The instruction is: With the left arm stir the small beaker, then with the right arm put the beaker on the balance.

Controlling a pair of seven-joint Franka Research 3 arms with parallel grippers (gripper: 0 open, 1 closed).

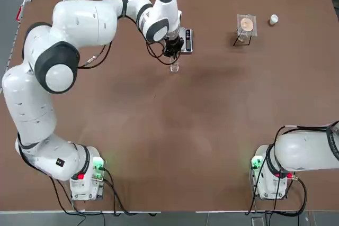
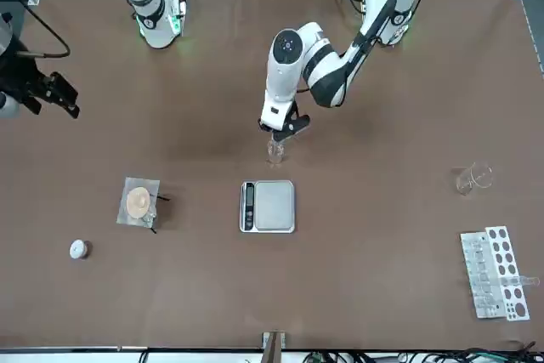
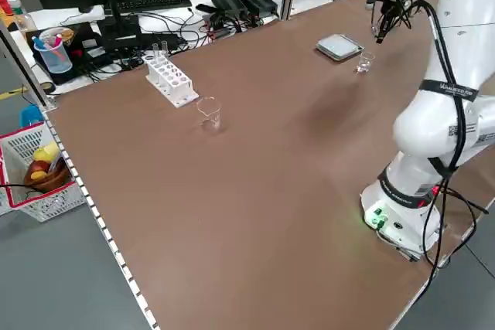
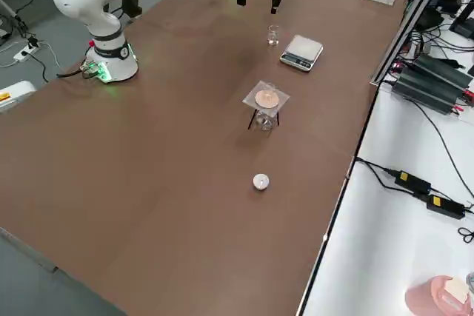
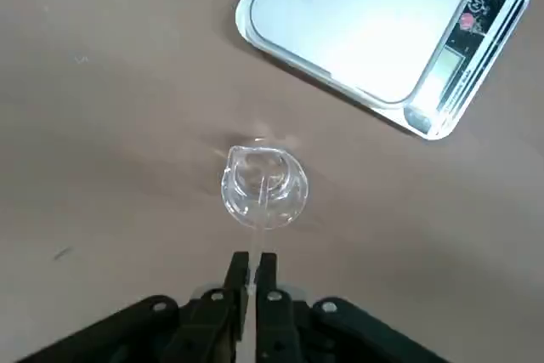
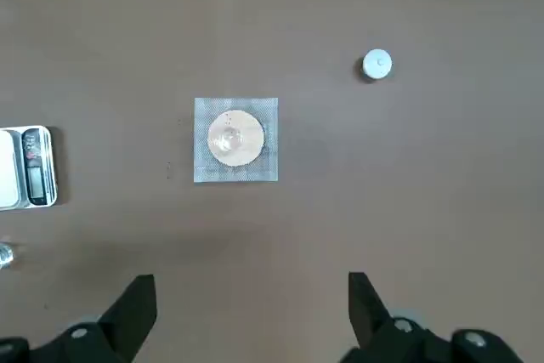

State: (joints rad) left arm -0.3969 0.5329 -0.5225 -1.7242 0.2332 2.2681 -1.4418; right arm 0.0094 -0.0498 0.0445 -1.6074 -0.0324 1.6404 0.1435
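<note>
Stirring in progress: left end effector (image 5: 252, 263) is pinched shut on a thin clear rod (image 5: 266, 195), tip inside the small beaker (image 5: 263, 186), which stands on the bench (image 1: 212, 130) just beside the balance (image 5: 374, 31). Right end effector (image 6: 251, 295) is parked wide open, holding nothing, off to the side of the tripod stand (image 6: 235, 139). Risk: the beaker is light, so a sideways push from the rod could tip it or slide it into the balance; the rod could also slip in the pinch
</note>
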